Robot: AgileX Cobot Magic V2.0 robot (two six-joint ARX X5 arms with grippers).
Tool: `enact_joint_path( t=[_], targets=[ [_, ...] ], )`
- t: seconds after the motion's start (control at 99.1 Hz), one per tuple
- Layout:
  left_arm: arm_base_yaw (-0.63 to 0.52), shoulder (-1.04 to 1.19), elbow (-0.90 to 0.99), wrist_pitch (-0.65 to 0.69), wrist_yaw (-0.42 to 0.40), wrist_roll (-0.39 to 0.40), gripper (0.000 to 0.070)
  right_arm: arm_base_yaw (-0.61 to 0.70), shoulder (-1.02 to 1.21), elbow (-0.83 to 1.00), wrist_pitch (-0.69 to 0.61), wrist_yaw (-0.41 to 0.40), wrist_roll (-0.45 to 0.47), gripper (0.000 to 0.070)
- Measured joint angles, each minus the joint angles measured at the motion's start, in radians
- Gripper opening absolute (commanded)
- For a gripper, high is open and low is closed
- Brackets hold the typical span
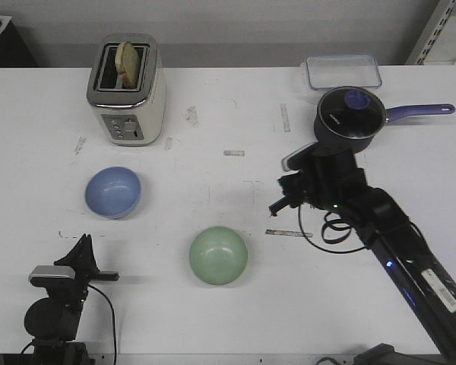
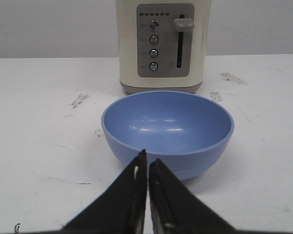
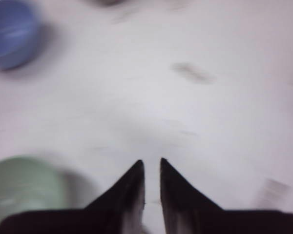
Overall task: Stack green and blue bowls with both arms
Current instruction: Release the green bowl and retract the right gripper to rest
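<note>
Left end effector (image 2: 147, 168): pointed black fingers pressed together, only a thin slit between them, nothing held. It sits low at the near left corner of the table (image 1: 213, 190), tips aimed at the blue bowl (image 2: 168, 130), close to its near wall but apart from it. In the front view the left end effector (image 1: 83, 242) lies nearer the robot than the blue bowl (image 1: 113, 192).

Right end effector (image 3: 152, 168): fingers close, a narrow gap between the tips, nothing gripped. Its wrist view is blurred. The right end effector (image 1: 276, 207) hangs over bare table right of centre, right of the green bowl (image 1: 219, 255) and apart from it. From the right wrist, the green bowl (image 3: 24, 187) shows near the fingers, the blue bowl (image 3: 12, 33) far off.

Both bowls stand upright and empty on the table, well apart, unstacked: blue at the left, green toward the centre and nearer the robot.

Behind the blue bowl, a cream toaster (image 1: 127, 90) with a slice of bread (image 1: 128, 62) standing in its slot. At the far right, a dark saucepan (image 1: 350, 114) with glass lid and purple handle; behind it, a clear plastic container (image 1: 343, 71). A looped black cable (image 1: 330, 228) hangs from the right arm.
</note>
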Motion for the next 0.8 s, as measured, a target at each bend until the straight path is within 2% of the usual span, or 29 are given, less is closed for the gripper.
enact_joint_path(
  t=[0.121, 0.373, 0.535, 0.797],
  targets=[
    [0.000, 0.000, 0.000, 0.000, 0.000, 0.000, 0.0001, -0.126, -0.108, -0.058, 0.004, 0.074, -0.006, 0.0000],
    [0.000, 0.000, 0.000, 0.000, 0.000, 0.000, 0.0001, -0.352, -0.420, -0.405, 0.088, 0.100, -0.007, 0.0000],
    [0.000, 0.000, 0.000, 0.000, 0.000, 0.000, 0.0001, -0.389, -0.629, -0.628, 0.104, 0.099, -0.007, 0.0000],
    [0.000, 0.000, 0.000, 0.000, 0.000, 0.000, 0.0001, -0.387, -0.896, -0.771, 0.143, 0.099, 0.016, 0.0000]
  ],
)
